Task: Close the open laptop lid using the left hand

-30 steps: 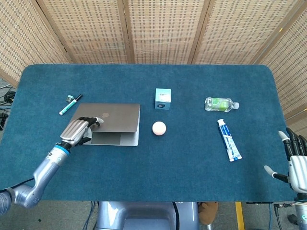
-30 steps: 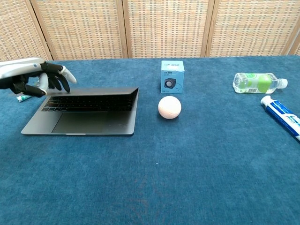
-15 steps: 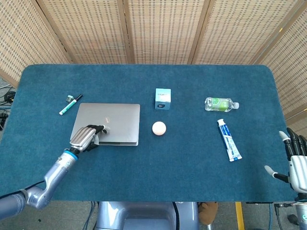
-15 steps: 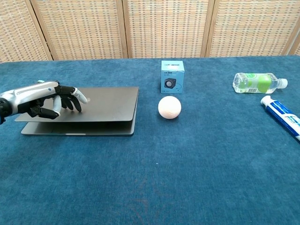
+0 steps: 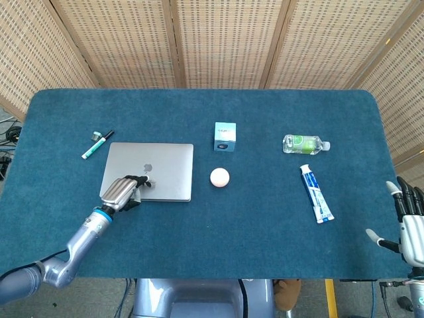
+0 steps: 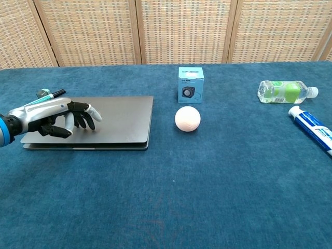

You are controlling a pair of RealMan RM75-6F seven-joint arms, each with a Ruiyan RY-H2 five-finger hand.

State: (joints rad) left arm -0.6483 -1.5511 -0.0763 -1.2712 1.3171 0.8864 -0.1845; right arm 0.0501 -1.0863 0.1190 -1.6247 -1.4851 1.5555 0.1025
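The left robot hand rests fingers-down, slightly spread, on the flat silver laptop's lid, gripping nothing. The lid lies almost shut beneath it. The right robot hand hangs far off, fingers apart.

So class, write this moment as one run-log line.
laptop: lid almost shut | left hand: fingers resting on lid | right hand: open, off table edge | ball: beside laptop, untouched

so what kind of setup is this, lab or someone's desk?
Likely a staged test area, not a real desk: a table covered in blue carpet, woven screen panels closing off the back, and unrelated props spread apart, such as a laptop, a toothpaste tube and a ball.
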